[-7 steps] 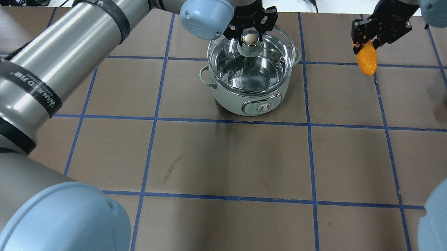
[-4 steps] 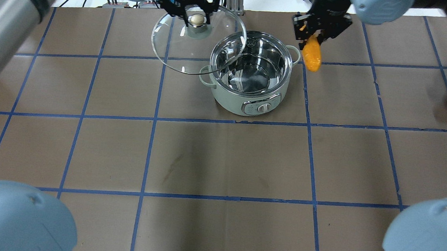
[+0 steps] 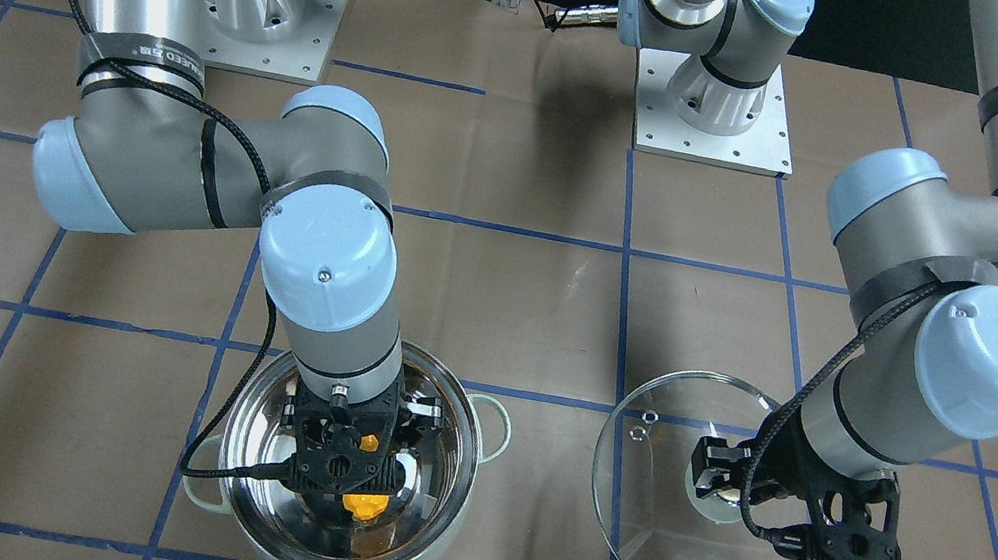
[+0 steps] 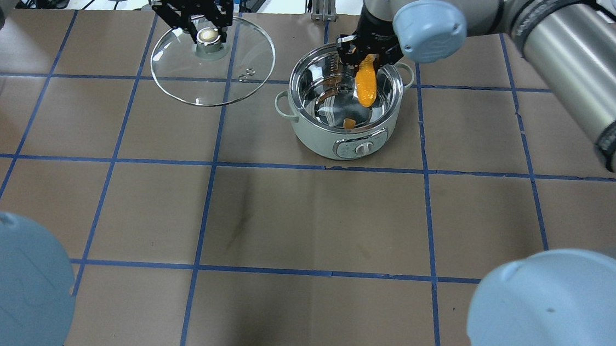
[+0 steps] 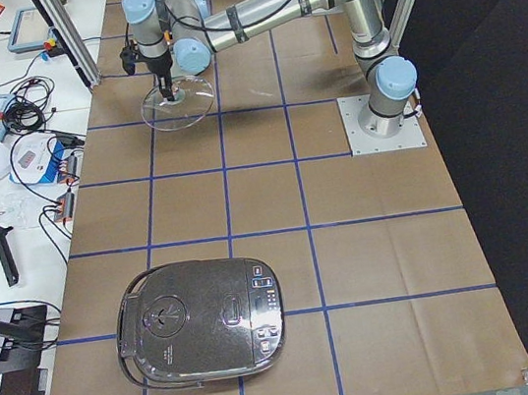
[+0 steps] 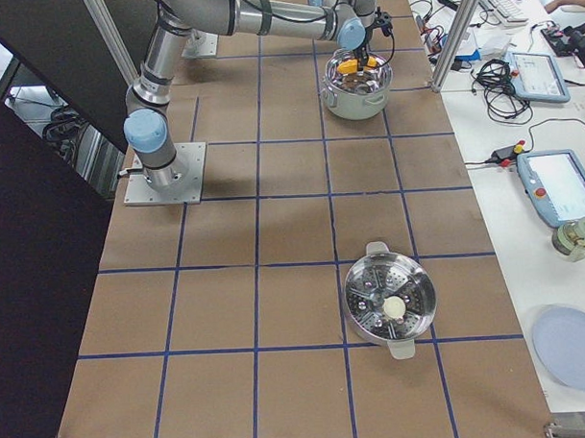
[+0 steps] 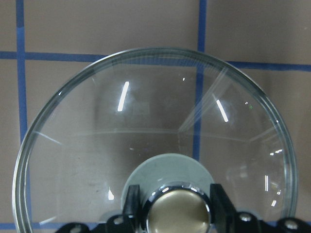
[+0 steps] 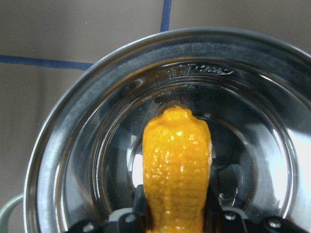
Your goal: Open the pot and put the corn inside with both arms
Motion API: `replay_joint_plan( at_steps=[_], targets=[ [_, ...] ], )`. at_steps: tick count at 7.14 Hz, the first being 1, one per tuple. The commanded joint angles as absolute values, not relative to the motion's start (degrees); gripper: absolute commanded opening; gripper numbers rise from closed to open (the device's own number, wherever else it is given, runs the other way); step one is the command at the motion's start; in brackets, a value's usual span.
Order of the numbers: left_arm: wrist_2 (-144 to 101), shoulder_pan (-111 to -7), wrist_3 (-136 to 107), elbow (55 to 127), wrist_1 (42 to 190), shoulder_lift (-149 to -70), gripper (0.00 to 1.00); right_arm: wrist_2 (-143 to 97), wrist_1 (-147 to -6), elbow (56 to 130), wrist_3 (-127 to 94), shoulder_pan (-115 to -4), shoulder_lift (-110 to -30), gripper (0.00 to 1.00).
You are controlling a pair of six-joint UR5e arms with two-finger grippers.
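The pot (image 4: 316, 140) stands open at the far middle of the table, and also shows in the front view (image 3: 458, 435) and the right wrist view (image 8: 63, 145). My right gripper (image 4: 368, 57) is shut on the corn (image 4: 365, 84), which is held roughly level inside the pot's rim, above its shiny bottom. The corn also shows in the right wrist view (image 8: 177, 160) and the front view (image 3: 365, 504). My left gripper (image 4: 207, 34) is shut on the knob of the glass lid (image 4: 210, 83) and holds the lid to the left of the pot, apart from it. The lid also shows in the left wrist view (image 7: 146, 121).
A black-and-silver rice cooker (image 5: 203, 321) sits at the table's left end. A steel steamer pot (image 6: 390, 302) sits toward the right end. Blue tape lines grid the brown table cover. Cables and devices lie on the bench beyond the far edge.
My left gripper lifted the lid off the pot and carried it left. My right gripper carried the corn from the far right to over and into the open pot.
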State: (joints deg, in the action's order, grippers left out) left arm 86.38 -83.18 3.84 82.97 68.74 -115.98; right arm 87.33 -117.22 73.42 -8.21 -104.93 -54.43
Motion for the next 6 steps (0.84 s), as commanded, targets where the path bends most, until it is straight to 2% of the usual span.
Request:
replay_joint_plan(
  at_steps=[1,2,3,4,5,6],
  targets=[
    [86.40,-80.96,7.19,91.03,56.28,-116.98,0.23,90.17,-118.39,74.44,-7.82,-105.03,-53.00,0.07],
    [86.31,-79.64,9.38,91.32,56.08,-117.59,0.23,90.26,-118.48,75.23,-7.91,-105.03,-52.56,0.08],
    [86.05,-78.50,9.84,91.14,56.07,-117.86,0.23,90.35,-120.56,75.67,-8.00,-105.03,-51.86,0.14],
    [85.87,-78.40,9.93,91.23,55.99,-118.38,0.31,90.35,-120.93,75.59,-7.91,-105.03,-50.90,0.33],
    [85.87,-77.70,12.02,91.40,52.77,-120.13,0.48,90.35,-120.94,75.67,-7.56,-105.03,-50.89,0.99],
    [86.13,-77.52,12.48,91.32,52.21,-120.06,0.93,90.44,-120.76,75.50,-7.56,-104.94,-51.50,1.00]
  ],
)
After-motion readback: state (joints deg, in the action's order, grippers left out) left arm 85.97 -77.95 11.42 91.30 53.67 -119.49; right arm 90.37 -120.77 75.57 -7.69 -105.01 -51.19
